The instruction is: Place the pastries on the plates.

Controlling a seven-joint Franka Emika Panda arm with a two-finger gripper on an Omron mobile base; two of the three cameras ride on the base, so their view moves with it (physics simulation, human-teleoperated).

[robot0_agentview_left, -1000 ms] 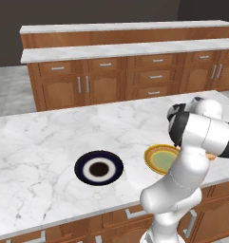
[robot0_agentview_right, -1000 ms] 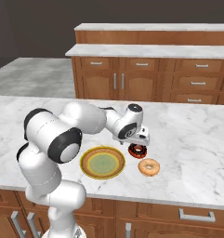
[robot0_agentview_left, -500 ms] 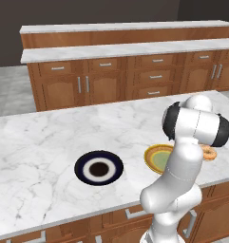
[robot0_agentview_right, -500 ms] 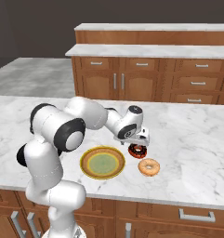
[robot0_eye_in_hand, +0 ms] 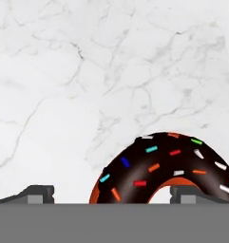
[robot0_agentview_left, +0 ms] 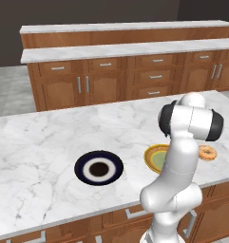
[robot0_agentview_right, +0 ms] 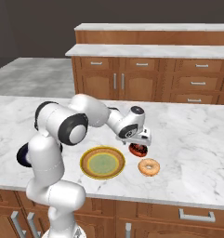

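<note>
Chocolate doughnut [robot0_eye_in_hand: 166, 168], flecked with coloured sprinkles, lies on the marble counter [robot0_agentview_right: 187, 139] between my spread fingertips [robot0_eye_in_hand: 35, 193], not gripped. My gripper [robot0_agentview_right: 138, 143] hangs low over it, jaws wide. Just beside sits the glazed doughnut [robot0_agentview_right: 148, 167], with the yellow plate [robot0_agentview_right: 102, 162] near and the navy plate [robot0_agentview_left: 99, 168] further along the counter.

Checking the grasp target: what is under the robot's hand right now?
The chocolate doughnut lies on the marble counter beneath the hand. Its near edge is cut off in the hand view.
</note>
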